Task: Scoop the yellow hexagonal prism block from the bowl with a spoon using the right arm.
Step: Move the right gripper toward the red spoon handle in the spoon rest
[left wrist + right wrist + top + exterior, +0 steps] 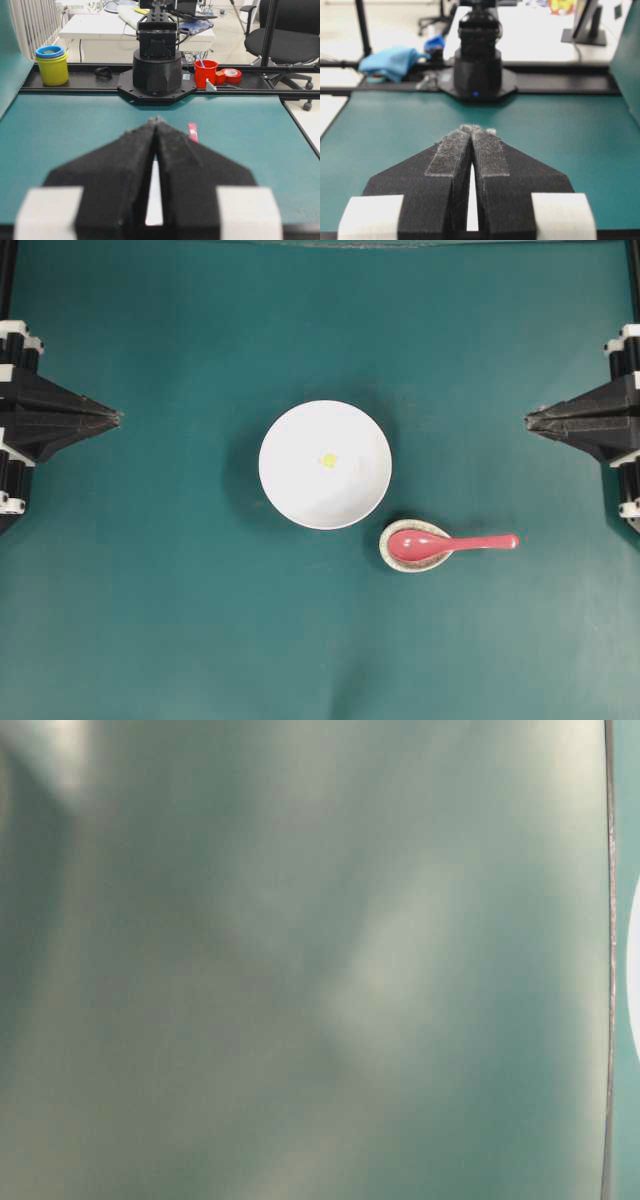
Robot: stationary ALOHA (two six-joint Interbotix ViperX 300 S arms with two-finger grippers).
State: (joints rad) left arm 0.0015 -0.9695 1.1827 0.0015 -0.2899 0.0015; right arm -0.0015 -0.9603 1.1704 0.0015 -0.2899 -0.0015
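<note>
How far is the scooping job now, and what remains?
Nothing looks done yet. The yellow hexagonal block lies in the white bowl. The pink spoon rests on its small dish. The right gripper is shut and empty, apart from everything. Grasping the spoon and scooping remain.

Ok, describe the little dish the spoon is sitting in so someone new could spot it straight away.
Start at the large white bowl in the middle of the green table. Just off its lower right edge sits the small speckled dish, cradling the scoop of the pink-red spoon. It is far smaller than the bowl, off-white and speckled.
</note>
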